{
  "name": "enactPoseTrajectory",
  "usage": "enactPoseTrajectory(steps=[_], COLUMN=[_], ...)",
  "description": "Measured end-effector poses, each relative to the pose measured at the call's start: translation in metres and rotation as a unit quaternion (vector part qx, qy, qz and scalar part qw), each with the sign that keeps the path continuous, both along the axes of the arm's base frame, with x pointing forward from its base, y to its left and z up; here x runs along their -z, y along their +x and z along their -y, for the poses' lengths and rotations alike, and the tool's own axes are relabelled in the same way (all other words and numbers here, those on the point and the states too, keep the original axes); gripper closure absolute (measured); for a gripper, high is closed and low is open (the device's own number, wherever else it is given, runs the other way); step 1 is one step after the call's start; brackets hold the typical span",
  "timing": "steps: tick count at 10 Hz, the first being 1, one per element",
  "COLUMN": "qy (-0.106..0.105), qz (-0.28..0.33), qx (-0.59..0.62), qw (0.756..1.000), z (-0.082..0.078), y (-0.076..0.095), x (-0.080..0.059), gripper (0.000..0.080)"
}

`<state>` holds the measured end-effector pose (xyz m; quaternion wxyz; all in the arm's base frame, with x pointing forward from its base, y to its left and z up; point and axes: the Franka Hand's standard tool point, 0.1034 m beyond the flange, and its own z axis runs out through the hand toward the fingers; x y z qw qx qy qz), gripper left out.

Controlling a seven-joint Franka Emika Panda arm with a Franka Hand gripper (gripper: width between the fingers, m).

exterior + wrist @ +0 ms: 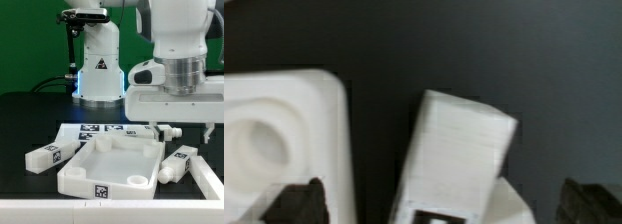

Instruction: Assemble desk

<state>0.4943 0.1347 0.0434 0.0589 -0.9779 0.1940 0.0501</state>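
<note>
Black worktop [30, 110] is carrying the desk top [80, 180] at centre. Your gripper [188, 132] is hovering wide open, gripping nothing, over a leg block [174, 164] lying just beside the desk top's corner.

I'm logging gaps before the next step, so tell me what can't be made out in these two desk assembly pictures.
Wrist view: the leg has its tag cut off by the picture's edge, unreadable.
Wrist view: the desk top shows one corner socket; the rest lies outside the frame.
Exterior view: the marker board is partly hidden behind the desk top.
Exterior view: tags too small to read.
</note>
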Motion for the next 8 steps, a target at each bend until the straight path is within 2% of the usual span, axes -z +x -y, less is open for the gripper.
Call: enactPoseTrajectory(steps=[2, 5, 8], qy=[0.004, 0.004, 0.001], qz=[-0.003, 0.005, 0.001], qx=[0.077, 0.074, 0.074], qw=[0.997, 0.997, 0.997], z=[-0.013, -0.014, -0.014], y=[0.006, 0.005, -0.006], x=[0.006, 0.009, 0.019], gripper=[0.015, 0.015, 0.015])
